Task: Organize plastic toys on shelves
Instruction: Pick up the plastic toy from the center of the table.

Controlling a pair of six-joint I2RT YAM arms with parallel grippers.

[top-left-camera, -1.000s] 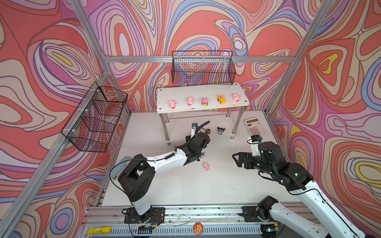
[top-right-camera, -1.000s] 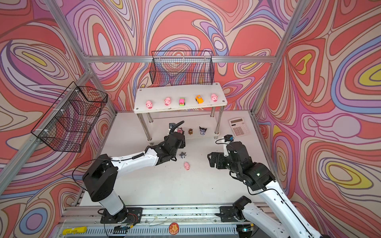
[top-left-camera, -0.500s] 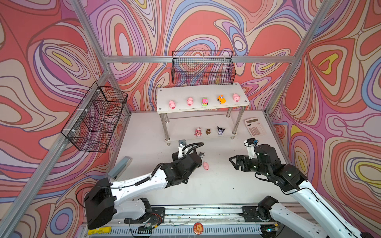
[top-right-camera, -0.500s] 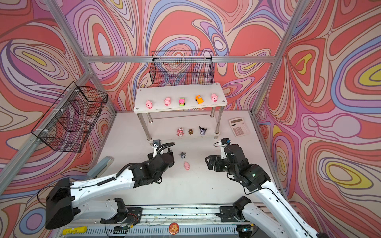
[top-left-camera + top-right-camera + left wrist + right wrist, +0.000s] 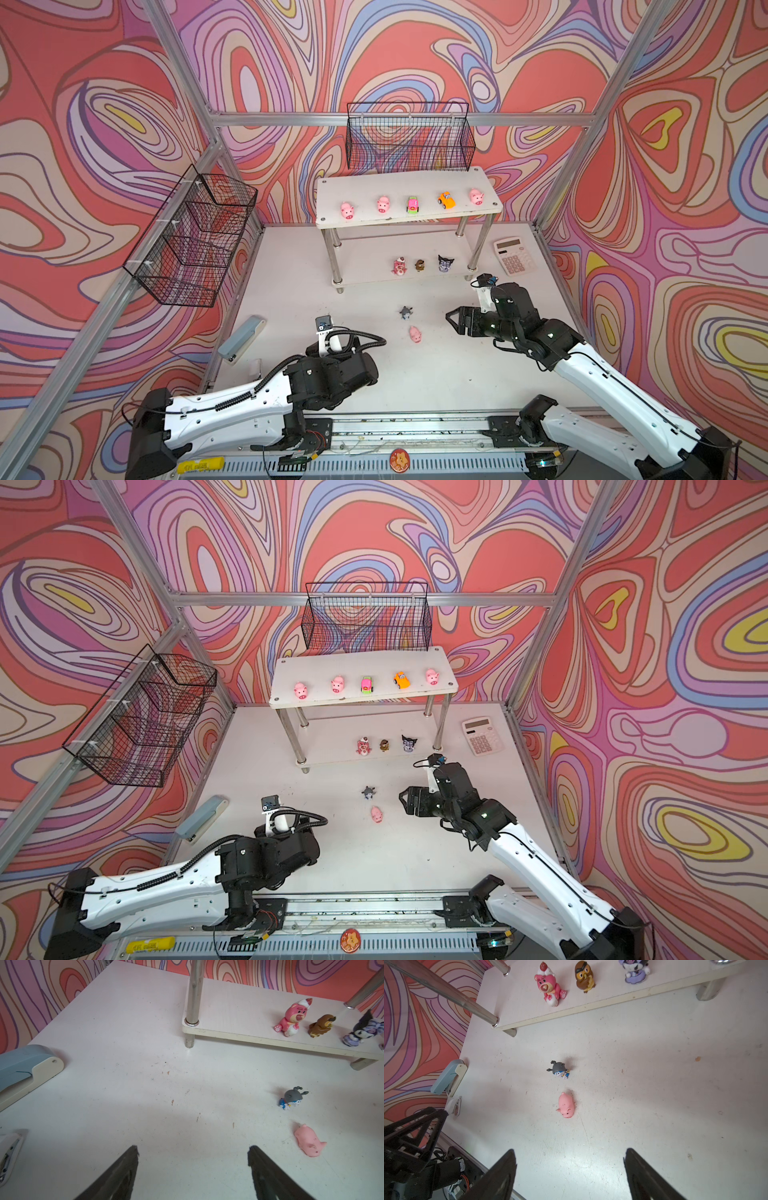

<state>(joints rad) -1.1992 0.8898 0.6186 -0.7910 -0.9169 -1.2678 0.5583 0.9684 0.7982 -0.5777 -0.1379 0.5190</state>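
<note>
**Hazards.** The pink pig [image 5: 566, 1105] lies on its side near the middle of the bench [image 5: 457, 374]. The grey horned figurine [image 5: 559, 1069] is just beside it, on the side toward the front edge of the lower shelf board.

- The right fingers [image 5: 500, 1174] stand wide apart and empty, aimed at this pair from the bench's right side. Lowered over the pig at this width, they could clip the grey figurine and send it skidding.
- The pig's body is rounded and smooth, so an off-centre pinch is likely to squeeze it out sideways.
- The left fingers [image 5: 120, 1174] are also wide and empty, toward the front-left of the bench. If both arms go for the same toy, they may collide.
- On delivery, the chrome legs and the toys already lined up on the shelves [image 5: 415, 185] leave little room for a careless approach.

**Appearance.** The pig is pale pink, with small ears and short legs, and its snout points roughly toward the bench's front edge. The grey figurine has a grey horned cap over a blue-and-white body and appears tipped over.
</note>
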